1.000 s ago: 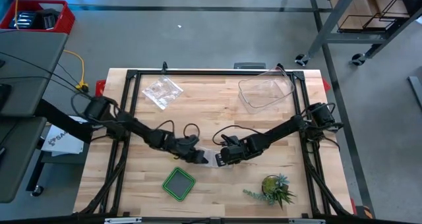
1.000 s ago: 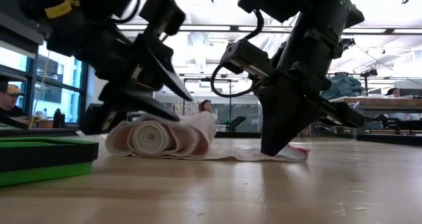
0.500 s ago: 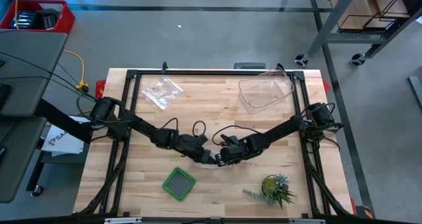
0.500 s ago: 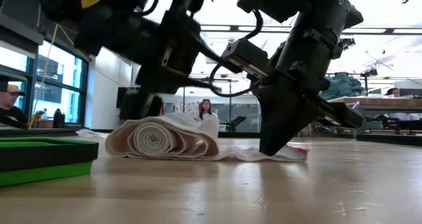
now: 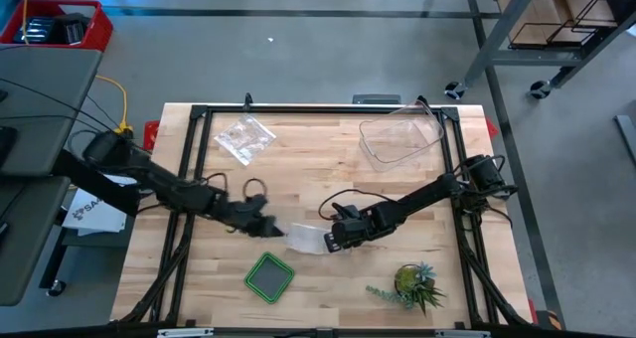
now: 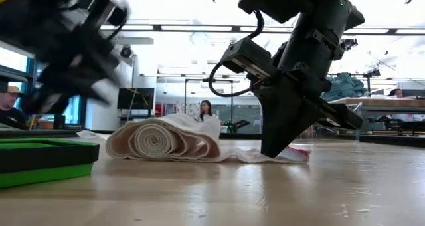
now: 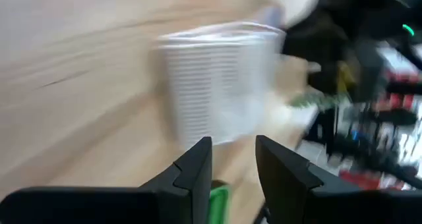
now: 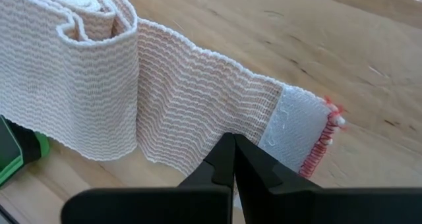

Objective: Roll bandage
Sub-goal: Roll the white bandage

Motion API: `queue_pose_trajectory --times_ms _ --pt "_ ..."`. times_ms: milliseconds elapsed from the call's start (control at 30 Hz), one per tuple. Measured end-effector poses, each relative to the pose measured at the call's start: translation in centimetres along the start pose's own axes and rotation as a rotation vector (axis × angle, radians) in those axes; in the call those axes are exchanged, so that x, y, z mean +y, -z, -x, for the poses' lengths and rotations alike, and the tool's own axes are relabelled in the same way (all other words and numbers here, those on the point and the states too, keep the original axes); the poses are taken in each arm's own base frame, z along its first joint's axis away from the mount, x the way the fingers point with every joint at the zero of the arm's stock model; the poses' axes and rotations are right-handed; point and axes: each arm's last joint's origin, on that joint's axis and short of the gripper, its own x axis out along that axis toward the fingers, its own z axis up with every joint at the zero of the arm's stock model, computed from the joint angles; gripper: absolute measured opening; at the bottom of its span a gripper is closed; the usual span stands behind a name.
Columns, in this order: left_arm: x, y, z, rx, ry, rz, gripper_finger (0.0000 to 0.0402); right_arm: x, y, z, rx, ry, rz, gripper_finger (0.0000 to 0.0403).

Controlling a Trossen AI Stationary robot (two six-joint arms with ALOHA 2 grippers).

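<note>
Bandage [image 5: 305,239] is lying on the desk [image 5: 328,179], partly rolled, with a loose flat tail reaching toward the right hand [image 5: 331,241]. That hand, fingers clenched together, is pressing its tips down on the tail near the red-stitched end. Just beside the roll's other side, the left hand [image 5: 266,227] is hovering with fingers parted, grasping nothing. Near the bandage, toward the desk's front edge, a green tray [image 5: 269,276] is sitting, with a small plant [image 5: 412,283] farther along that edge.
</note>
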Motion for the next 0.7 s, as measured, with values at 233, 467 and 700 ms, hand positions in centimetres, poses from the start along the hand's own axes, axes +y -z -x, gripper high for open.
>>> queue_pose_trajectory --times_ms 233,467,700 --pt "3.4 0.8 0.0 -0.054 -0.021 0.143 0.0111 0.0 0.0 0.0 0.003 -0.001 -0.001 0.0000" --pt "2.7 1.1 -2.2 -0.050 -0.028 0.107 0.0123 0.0 -0.7 0.0 0.000 -0.002 -0.025 0.0000" --pt "2.4 1.0 -4.4 -0.004 -0.001 0.150 0.0168 -0.1 -1.3 0.0 -0.007 -0.009 -0.041 0.0000"
